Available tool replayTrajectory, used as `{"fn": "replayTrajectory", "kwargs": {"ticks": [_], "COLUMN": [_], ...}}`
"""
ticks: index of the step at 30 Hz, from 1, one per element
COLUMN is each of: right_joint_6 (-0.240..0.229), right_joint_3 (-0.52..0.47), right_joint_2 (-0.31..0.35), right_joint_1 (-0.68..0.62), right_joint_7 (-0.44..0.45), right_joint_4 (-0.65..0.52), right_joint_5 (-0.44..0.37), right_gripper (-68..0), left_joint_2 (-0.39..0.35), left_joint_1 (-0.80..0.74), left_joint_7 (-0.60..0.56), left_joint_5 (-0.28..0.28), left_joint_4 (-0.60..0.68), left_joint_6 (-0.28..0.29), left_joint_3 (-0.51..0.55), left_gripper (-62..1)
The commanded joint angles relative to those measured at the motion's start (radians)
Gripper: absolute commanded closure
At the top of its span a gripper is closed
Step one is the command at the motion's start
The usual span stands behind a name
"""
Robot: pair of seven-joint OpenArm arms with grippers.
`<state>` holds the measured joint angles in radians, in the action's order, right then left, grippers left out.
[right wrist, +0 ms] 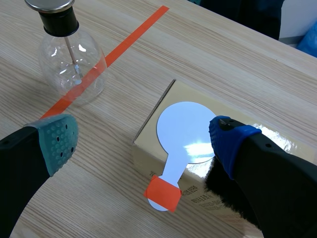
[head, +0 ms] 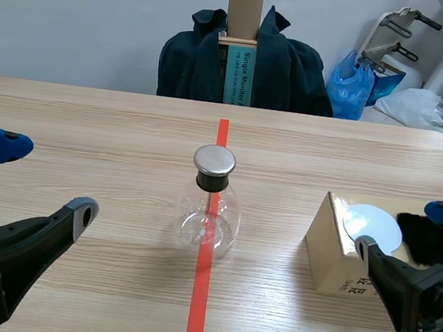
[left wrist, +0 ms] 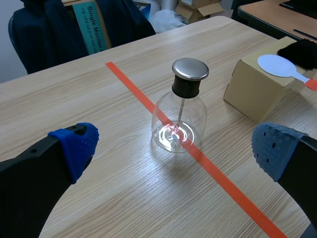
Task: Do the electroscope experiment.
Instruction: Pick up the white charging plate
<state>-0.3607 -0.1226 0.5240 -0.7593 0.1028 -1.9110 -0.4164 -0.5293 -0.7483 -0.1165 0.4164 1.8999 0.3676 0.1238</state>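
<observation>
Electroscope (head: 210, 201): clear round-bellied glass flask with a black stopper, a flat metal cap and a thin rod hanging inside. It stands upright on the orange-red tape line, mid worktop (head: 91, 119). It sits between the two tools and a little ahead of them, well apart from both.

Left tool (head: 44, 179): released, fingers spread wide, nothing between them.

Right tool (head: 407, 230): also spread wide, gripping nothing, fingers above a cardboard box (head: 327, 254). A white round paddle (head: 371, 225) with an orange-taped handle lies flat on the box. A black fur tuft (head: 417, 236) lies beside it under the blue-padded finger; contact unclear.

Beyond the worktop: a dark jacket (head: 296, 70).
</observation>
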Motion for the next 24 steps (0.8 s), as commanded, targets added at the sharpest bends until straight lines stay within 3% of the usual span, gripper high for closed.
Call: {"fn": "replayTrajectory", "kwargs": {"ticks": [1, 5, 12, 21, 24], "right_joint_6": [-0.003, -0.003, -0.003, -0.003, -0.003], "right_joint_3": [-0.003, -0.003, -0.003, -0.058, -0.101], "right_joint_2": [0.016, 0.015, 0.016, 0.016, 0.016], "right_joint_1": [0.011, 0.011, 0.011, 0.011, 0.011], "right_joint_7": [0.005, -0.003, -0.109, -0.102, -0.046], "right_joint_4": [-0.016, -0.016, -0.016, -0.021, -0.021], "right_joint_5": [-0.01, -0.011, -0.003, 0.013, 0.055], "right_gripper": [-53.8, -53.8, -53.8, -53.8, -53.8], "left_joint_2": [-0.003, -0.003, -0.003, -0.003, -0.003], "left_joint_1": [-0.002, -0.002, -0.002, -0.002, -0.002], "left_joint_7": [-0.016, -0.016, -0.016, -0.014, -0.014], "left_joint_5": [0.006, 0.006, 0.006, 0.006, 0.006], "left_joint_4": [0.023, 0.023, 0.023, 0.023, 0.023], "left_joint_6": [-0.002, -0.002, -0.002, -0.005, -0.006], "left_joint_3": [-0.001, -0.001, -0.001, -0.001, -0.001], "left_gripper": [-62.3, -62.3, -62.3, -62.3, -62.3]}}
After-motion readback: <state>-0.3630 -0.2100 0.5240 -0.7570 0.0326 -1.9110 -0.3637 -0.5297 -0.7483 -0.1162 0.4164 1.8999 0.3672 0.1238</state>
